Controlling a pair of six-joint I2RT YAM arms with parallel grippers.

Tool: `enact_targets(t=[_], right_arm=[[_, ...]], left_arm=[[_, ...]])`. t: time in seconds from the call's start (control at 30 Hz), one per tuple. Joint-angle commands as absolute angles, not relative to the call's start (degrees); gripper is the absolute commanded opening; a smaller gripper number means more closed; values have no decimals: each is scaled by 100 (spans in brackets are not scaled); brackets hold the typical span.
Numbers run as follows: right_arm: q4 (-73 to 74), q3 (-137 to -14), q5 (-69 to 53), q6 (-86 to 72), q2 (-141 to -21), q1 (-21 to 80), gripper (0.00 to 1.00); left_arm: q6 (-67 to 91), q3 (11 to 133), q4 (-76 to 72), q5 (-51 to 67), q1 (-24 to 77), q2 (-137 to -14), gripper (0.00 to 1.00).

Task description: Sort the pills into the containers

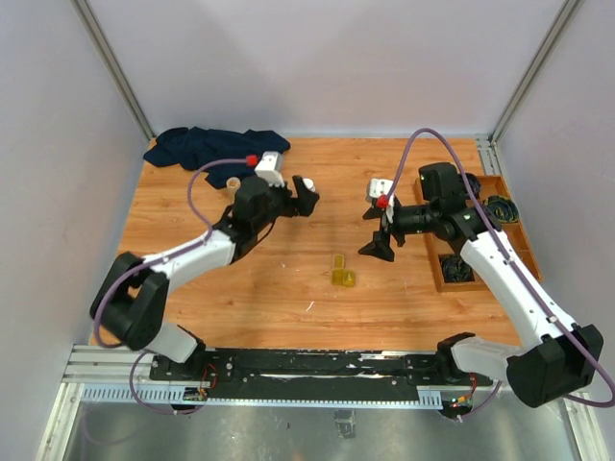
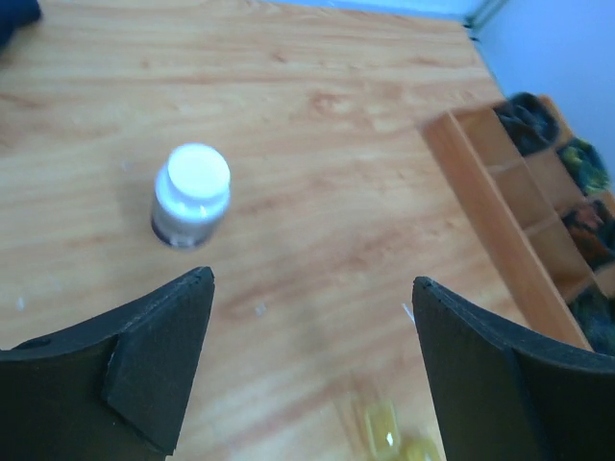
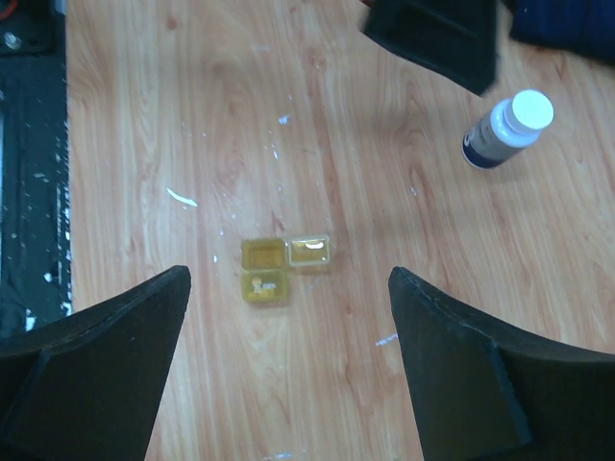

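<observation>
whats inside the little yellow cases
Right wrist view: the right case and the lower case each show something white inside; the upper left case looks empty. Tinted walls hide finer detail.

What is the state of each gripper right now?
Left gripper: open, holding nothing.
Right gripper: open, holding nothing.

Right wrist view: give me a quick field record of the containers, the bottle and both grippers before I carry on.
containers: three small yellow containers clustered on the table, two showing something pale inside
bottle: white-capped bottle upright, well apart from the cluster
left gripper: left gripper open, holding nothing, near the bottle
right gripper: right gripper open, holding nothing, above the cluster
tray: wooden tray at the table's right edge, dark items in its compartments
</observation>
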State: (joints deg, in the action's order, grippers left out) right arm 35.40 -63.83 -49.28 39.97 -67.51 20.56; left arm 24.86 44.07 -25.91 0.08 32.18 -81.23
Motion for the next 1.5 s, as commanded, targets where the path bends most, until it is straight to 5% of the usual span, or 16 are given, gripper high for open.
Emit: enact_targets(t=[0.0,0.43,0.97,1.23,1.47], right_arm=[[3431,-6448,-5901,3333,-6745,1859,86],[2284,-5533,-6665,2593,-6407,1074,87],[2223,-5459,-6671,2532,-6428,1077,87],[2223,-5454,-6697,2531,-6438,1080,88],[2208,-5437,-6729,2523,-6451,1073,88]], left_arm=[[1586,5904,-838,-979,3173,-9114,88],[4,8002,558,-1041,2571,-10265,90],[970,8076,988,-2664,1289,-10700,80],[1167,8095,1341,-2578,1274,-10995,66],[1239,8007,1310,-2525,1263,-10927,44]])
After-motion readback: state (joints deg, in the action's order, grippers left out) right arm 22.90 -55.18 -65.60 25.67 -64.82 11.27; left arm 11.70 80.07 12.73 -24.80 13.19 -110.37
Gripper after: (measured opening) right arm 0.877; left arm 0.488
